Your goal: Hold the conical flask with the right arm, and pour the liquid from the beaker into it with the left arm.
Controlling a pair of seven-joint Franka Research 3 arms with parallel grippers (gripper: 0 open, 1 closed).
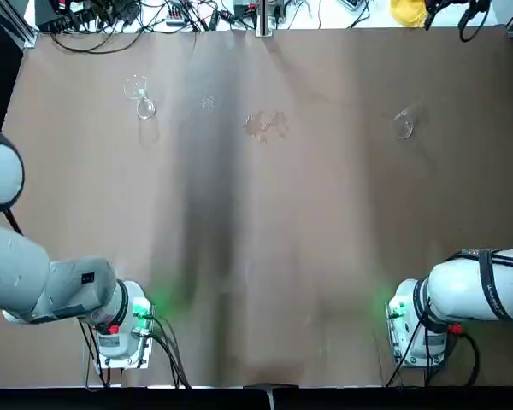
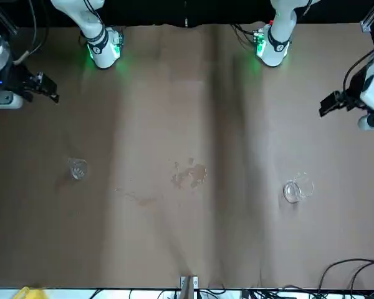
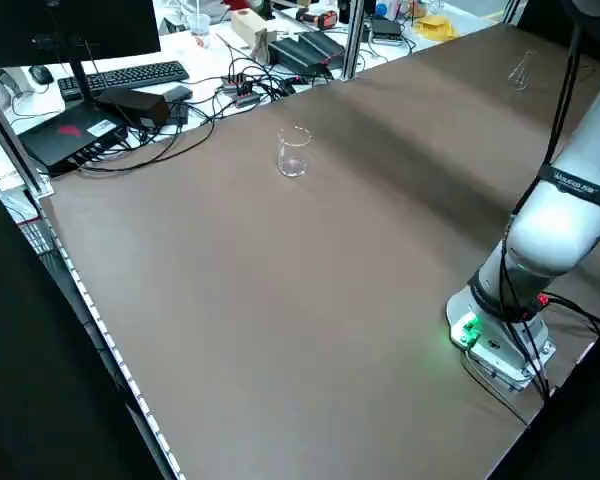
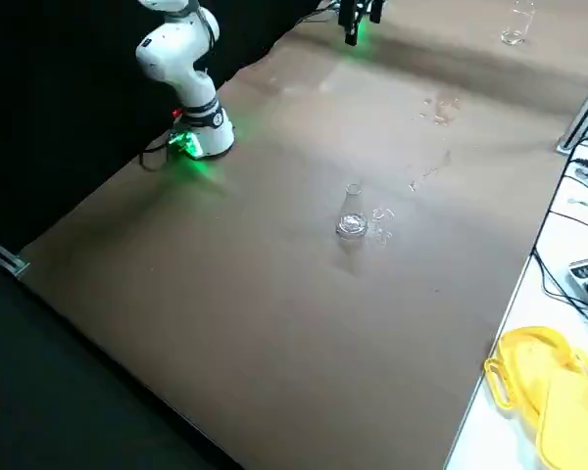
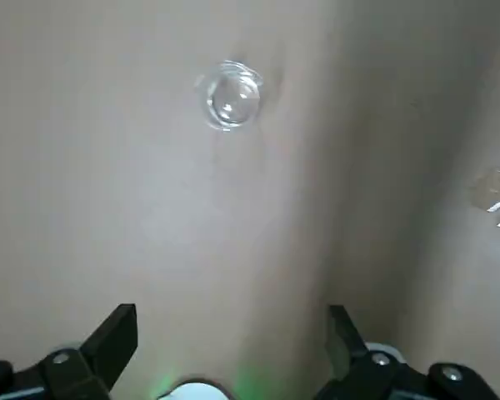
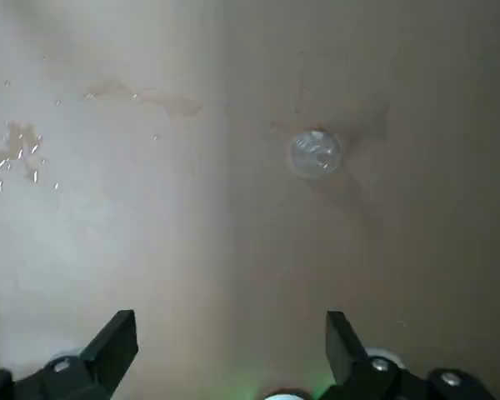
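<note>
Overhead: one beaker (image 1: 141,98) stands toward the bench's far left corner. One conical flask (image 1: 403,124) stands toward the far right, well apart from it, and one patch of spilled drops (image 1: 265,125) lies between them. Both arms are drawn back to the near edge.

Front view: the two vessels stand upright, with nothing touching either.

Left side view: the beaker looks nearly empty, though I cannot tell for sure.

Right side view: the flask may hold a little liquid at its base.

Left wrist view: the left gripper (image 5: 233,321) hangs high, released, fingers wide apart.

Right wrist view: the right gripper (image 6: 231,325) hangs likewise, released, short of the flask.

This fits a beaker waiting to be poured or one already emptied and set back. Either way, any grip on this wet glass would need to be square and gentle.
</note>
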